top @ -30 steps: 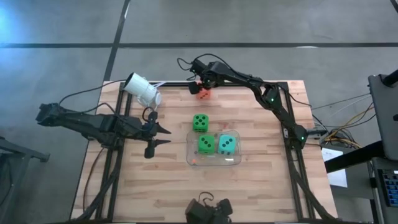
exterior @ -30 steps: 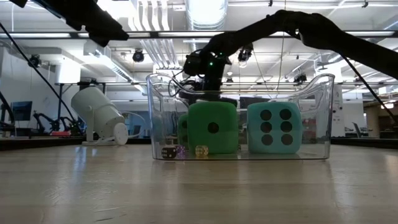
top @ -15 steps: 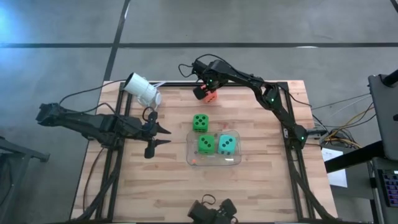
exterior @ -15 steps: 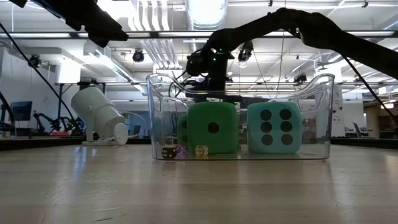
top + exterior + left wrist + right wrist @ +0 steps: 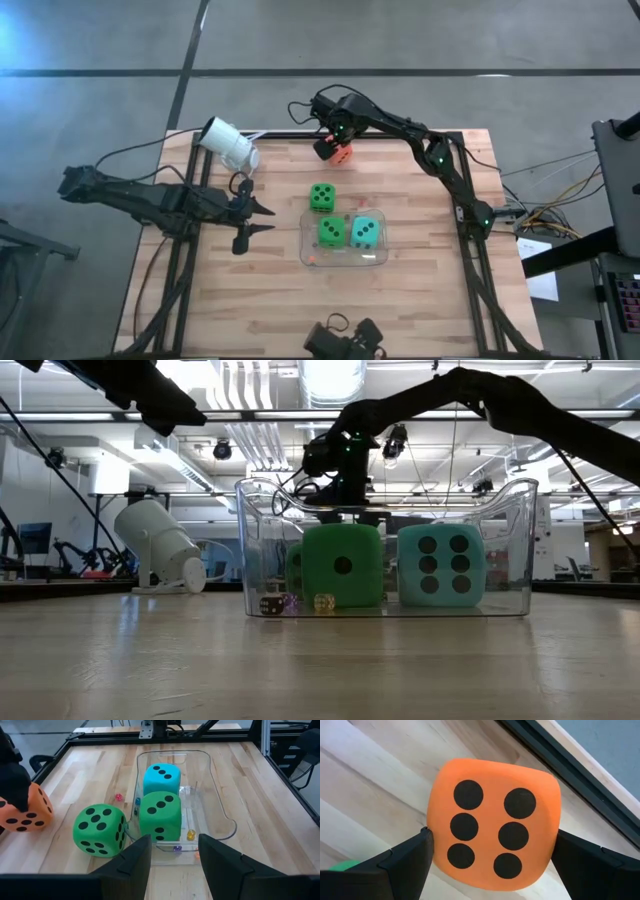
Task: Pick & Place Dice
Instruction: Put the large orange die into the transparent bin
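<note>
My right gripper is near the table's far edge, shut on the orange die, whose six-pip face fills the right wrist view. One green die rests on the wood just beyond the clear tray. The second green die and the teal die sit side by side inside the tray. My left gripper waits open, left of the tray, and touches nothing. The left wrist view shows the loose green die, the tray's green die and the teal die. My right gripper pinches the orange die between its two fingers, one on each of two opposite side faces. The fingers come from above, pointing down. The six-pip face is turned up toward the wrist. The die sits slightly tilted and looks clear of the wood.
A white cylindrical camera lies at the far left corner of the table. A few tiny dice lie on the tray floor. Bare wood stretches along the near side of the table. A black frame rail runs along the far edge.
My right gripper, still shut on the orange die, has risen and shifted a little toward the table's right. The die has gone up with it from the wood near the far edge.
</note>
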